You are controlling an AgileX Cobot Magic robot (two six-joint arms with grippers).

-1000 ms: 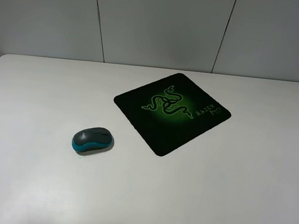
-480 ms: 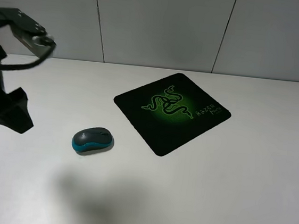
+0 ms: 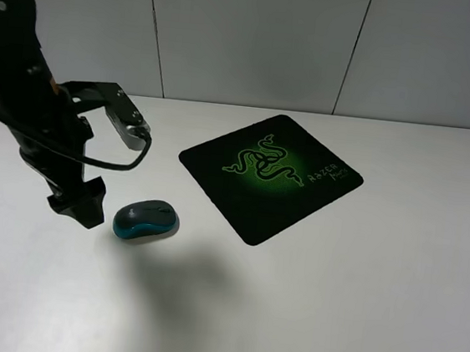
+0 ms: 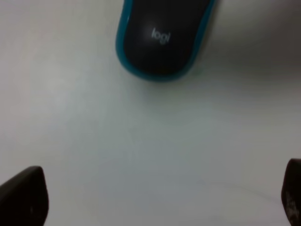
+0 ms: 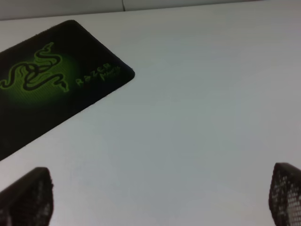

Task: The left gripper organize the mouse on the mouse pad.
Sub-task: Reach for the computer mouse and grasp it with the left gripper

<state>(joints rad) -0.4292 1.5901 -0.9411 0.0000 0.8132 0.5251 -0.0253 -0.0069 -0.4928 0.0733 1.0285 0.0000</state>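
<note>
The work surface is a plain white table with a matte finish. Behind its far edge stands a wall of pale grey panels, divided by thin dark vertical seams.

The mouse pad lies flat near the centre of the table, turned so that one corner points toward the wall. Its green snake logo and lettering face up.

The mouse rests on the bare table to the left of the pad in the high view. It is near the pad but clear of its edge. A soft shadow falls on the table in front of the mouse.

The left gripper hangs just beside the mouse, on the side away from the pad. Its jaws are spread wide and hold nothing. The left wrist view shows the mouse ahead of the fingertips, not between them. A silver block and a black cable sit on the arm.

The right gripper is also spread wide over bare table, with one corner of the pad ahead of it.
</note>
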